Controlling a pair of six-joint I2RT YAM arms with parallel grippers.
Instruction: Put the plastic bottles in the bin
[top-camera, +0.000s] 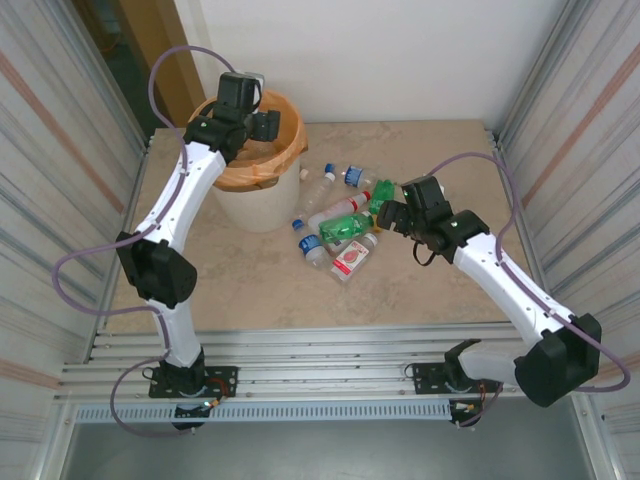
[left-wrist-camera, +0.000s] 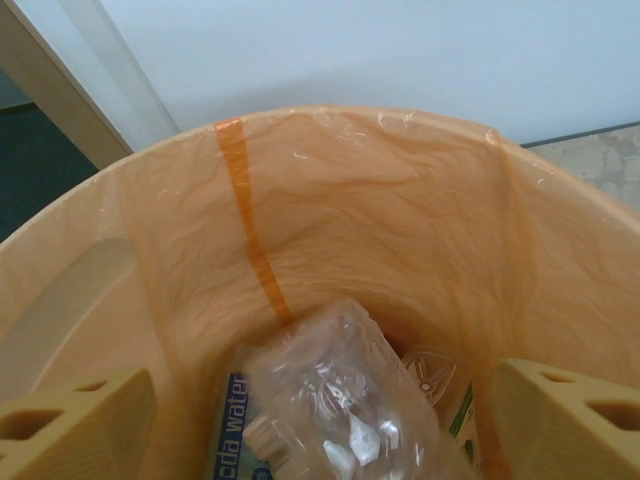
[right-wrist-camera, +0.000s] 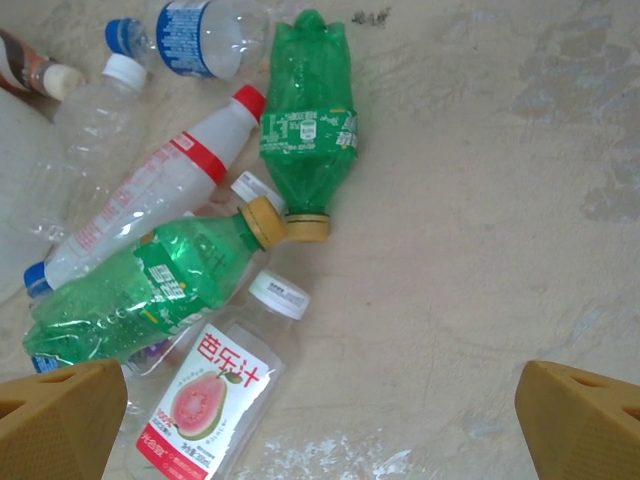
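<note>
Directly beneath the spread left end effector (left-wrist-camera: 320, 425) lies a clear bottle (left-wrist-camera: 335, 385).

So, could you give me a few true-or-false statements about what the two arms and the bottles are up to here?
1. The left gripper is over the bin, fingers apart. True.
2. The bin has no liner. False: an orange bag lines it.
3. A crushed clear bottle lies in the bin. True.
4. The right gripper is clamped on a green bottle. False: it is open above the table, holding nothing.
5. Every bottle is binned. False: several bottles lie on the table.
</note>
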